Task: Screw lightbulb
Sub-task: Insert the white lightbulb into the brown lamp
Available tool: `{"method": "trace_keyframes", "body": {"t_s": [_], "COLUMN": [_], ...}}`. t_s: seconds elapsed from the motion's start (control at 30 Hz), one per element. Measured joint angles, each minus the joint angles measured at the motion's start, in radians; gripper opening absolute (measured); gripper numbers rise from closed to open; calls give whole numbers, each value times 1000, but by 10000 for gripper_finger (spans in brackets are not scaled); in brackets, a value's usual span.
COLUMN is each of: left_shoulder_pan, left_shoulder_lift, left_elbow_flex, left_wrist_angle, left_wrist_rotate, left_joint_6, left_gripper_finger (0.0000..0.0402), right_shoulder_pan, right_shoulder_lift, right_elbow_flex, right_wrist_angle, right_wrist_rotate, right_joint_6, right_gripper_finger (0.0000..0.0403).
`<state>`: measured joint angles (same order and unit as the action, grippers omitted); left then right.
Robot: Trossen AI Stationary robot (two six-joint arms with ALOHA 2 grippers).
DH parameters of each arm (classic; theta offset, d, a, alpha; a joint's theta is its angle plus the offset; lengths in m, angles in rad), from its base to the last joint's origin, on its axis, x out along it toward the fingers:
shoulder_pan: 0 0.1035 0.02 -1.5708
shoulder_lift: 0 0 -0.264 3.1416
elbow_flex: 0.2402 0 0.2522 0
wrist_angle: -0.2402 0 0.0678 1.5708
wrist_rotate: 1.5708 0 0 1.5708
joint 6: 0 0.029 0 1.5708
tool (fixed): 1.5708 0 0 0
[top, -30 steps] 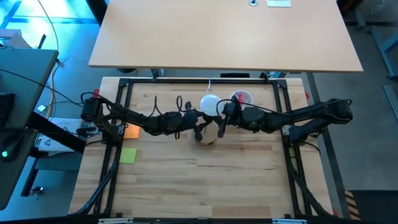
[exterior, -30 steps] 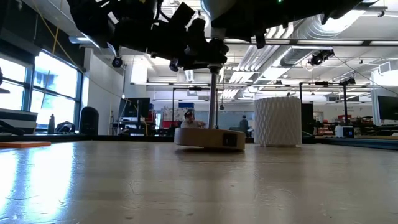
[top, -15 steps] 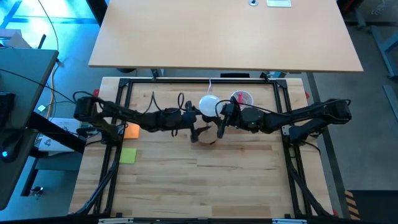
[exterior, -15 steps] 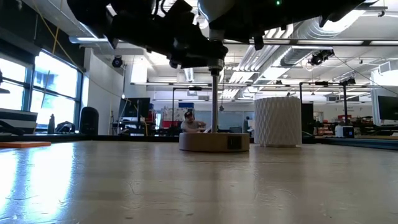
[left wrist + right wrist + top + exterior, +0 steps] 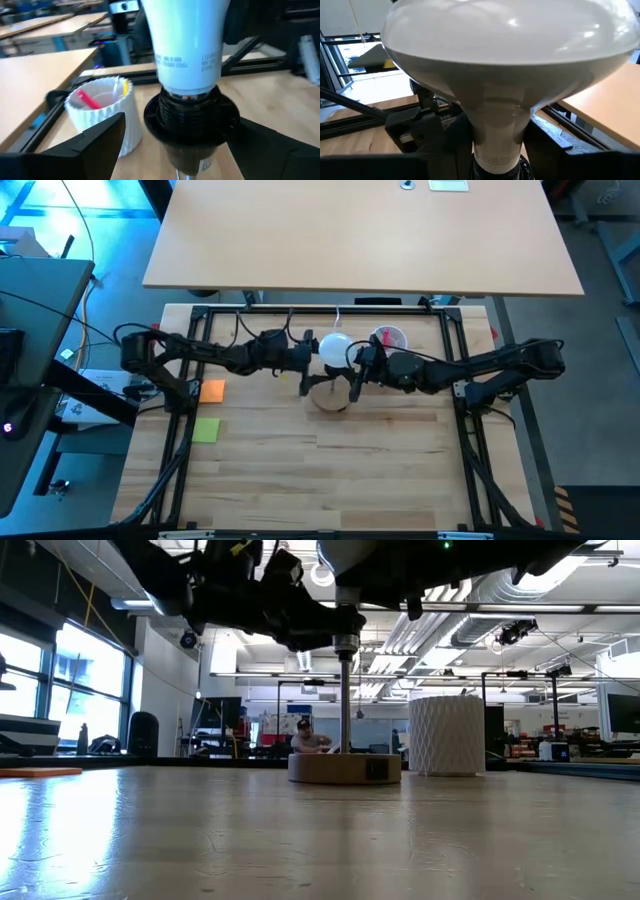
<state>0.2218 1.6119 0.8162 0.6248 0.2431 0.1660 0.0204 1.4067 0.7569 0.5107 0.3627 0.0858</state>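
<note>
The white lightbulb (image 5: 336, 348) stands upright with its screw base in the black socket (image 5: 190, 117). The socket tops a thin stem (image 5: 344, 700) on a round wooden disc (image 5: 328, 400), which rests flat on the table. My right gripper (image 5: 352, 375) is shut on the bulb, reaching in from the table's right. My left gripper (image 5: 305, 370) is open. Its fingers (image 5: 100, 137) stand on either side of the socket with gaps, coming from the table's left. My right gripper pinches the bulb's narrow neck (image 5: 497, 135) between its two fingers, just below the wide dome. The fingers come about level from the table's right. The bulb stands upright, dome up, its screw base (image 5: 187, 96) seated in the socket.
A white ribbed cup (image 5: 388, 338) with a red item stands on the table just far-right of the lamp base; it also shows in the low view (image 5: 447, 735). An orange note (image 5: 211, 390) and a green note (image 5: 206, 430) lie at the left.
The wooden disc, tilted and partly off the table a second ago, has settled flat and shifted slightly. My left gripper has opened wider, staying beside the stem. The bulb and my right gripper have kept still.
</note>
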Motion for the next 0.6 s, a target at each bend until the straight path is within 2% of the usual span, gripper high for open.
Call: {"method": "trace_keyframes", "body": {"t_s": [0.17, 0.3, 0.5, 0.6], "left_shoulder_pan": [28, 28, 17, 4], "left_shoulder_lift": [43, 46, 46, 46], "left_elbow_flex": [0, 0, -3, -3], "left_wrist_angle": [71, 85, 76, 77], "left_wrist_rotate": [117, 122, 118, 90], "left_joint_6": [-4, -6, -26, -39], "left_gripper_finger": [317, 280, 193, 187], "right_shoulder_pan": [-11, -17, -19, -19], "right_shoulder_lift": [1, 0, 0, 0], "right_elbow_flex": [15, 24, 28, 27], "right_wrist_angle": [-17, -39, -57, -60], "right_wrist_rotate": [-41, -44, -47, -43], "right_joint_6": [-8, -7, -8, -6], "right_gripper_finger": [138, 138, 138, 138]}}
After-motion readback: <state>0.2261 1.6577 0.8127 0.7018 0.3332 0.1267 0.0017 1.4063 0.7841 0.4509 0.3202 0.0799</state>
